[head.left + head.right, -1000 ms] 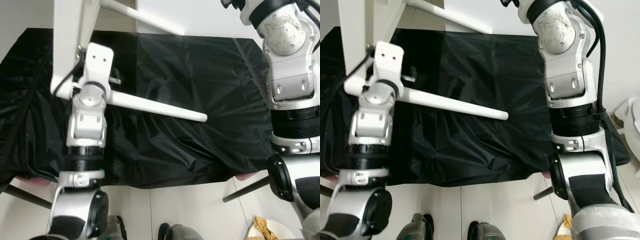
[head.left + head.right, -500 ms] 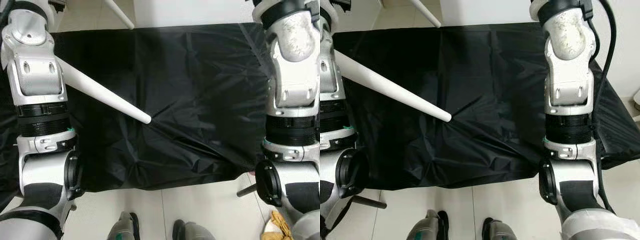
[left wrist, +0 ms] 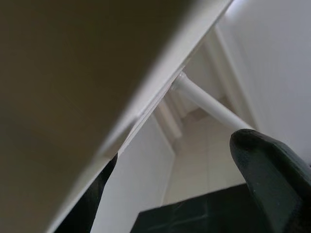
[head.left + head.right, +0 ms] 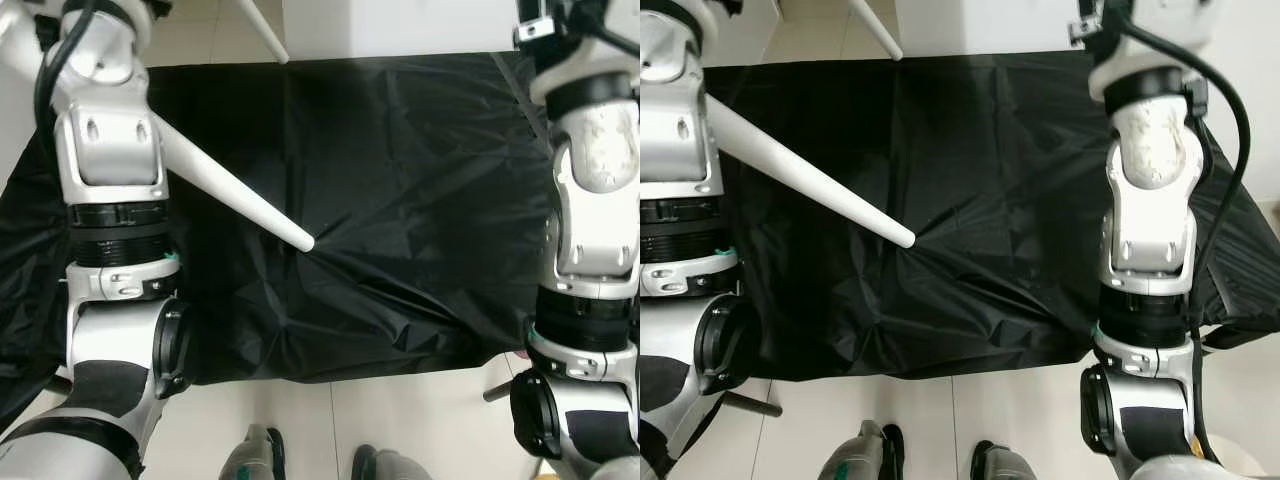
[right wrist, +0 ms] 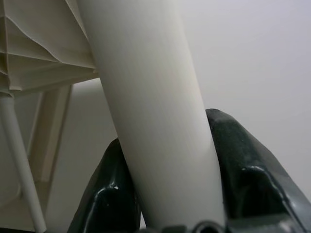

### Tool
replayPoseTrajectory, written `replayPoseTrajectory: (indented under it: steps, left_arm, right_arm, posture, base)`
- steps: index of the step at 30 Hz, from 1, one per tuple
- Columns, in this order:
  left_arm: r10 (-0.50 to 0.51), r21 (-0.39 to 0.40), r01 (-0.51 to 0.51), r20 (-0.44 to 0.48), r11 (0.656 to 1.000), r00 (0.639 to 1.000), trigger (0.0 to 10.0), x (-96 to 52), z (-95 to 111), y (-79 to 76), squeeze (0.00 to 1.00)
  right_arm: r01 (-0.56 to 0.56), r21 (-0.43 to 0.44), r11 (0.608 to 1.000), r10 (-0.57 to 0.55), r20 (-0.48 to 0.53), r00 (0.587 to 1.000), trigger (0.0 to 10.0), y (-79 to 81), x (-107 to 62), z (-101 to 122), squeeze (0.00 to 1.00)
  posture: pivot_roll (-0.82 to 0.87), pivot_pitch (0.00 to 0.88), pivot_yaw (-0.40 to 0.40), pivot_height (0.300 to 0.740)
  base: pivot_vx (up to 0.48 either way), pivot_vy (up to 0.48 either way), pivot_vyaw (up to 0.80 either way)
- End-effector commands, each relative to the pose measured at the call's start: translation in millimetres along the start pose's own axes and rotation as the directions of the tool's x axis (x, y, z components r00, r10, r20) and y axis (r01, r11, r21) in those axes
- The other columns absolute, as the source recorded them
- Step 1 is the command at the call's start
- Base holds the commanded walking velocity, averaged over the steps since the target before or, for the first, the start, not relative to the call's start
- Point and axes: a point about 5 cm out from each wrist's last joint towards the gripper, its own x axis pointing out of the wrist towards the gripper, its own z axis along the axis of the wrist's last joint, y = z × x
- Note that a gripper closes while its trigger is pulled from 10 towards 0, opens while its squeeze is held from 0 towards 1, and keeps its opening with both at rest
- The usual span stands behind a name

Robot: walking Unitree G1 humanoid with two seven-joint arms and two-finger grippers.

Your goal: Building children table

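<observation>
1. Black cloth [image 4: 400, 200]: we record it creased, draped over the worktop.
2. White children table: held tilted, with one leg's tip on the cloth. Its panel [image 3: 73, 82] shows broad, with a slim leg joined at its edge.
3. Tapered white leg [image 4: 235, 200]: slants over the cloth; its tip rests on it near the middle.
4. Right gripper [image 5: 167, 170]: fingers pinch a thick white table leg [image 5: 150, 97]; ribbed underside behind.
5. Left gripper [image 3: 175, 194]: fingers spread beside the panel; we cannot tell any hold.
</observation>
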Motion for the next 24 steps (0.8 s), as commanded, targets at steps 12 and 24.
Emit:
replayPoseTrajectory:
  steps: [12, 24]
  left_arm:
    - [0.363, 0.045, -0.361, -0.112, 0.932, 0.925, 10.0, -5.1, -34.7, 26.7, 0.00]
    - [-0.115, -0.049, 0.108, -0.185, 0.993, 0.976, 10.0, -32.3, -54.4, -44.7, 0.00]
  right_arm:
    - [0.208, 0.023, 0.978, -0.185, -0.373, 0.909, 10.0, -27.4, -43.3, -67.8, 0.00]
    - [0.140, 0.142, 0.980, -0.058, -0.467, 0.883, 10.0, -4.7, -48.4, -82.7, 1.00]
  posture:
    - [-0.06, 0.119, 0.115, 0.740]
    - [-0.05, 0.124, 0.101, 0.740]
  base:
    - [0.000, 0.000, 0.00]
    - [0.000, 0.000, 0.00]
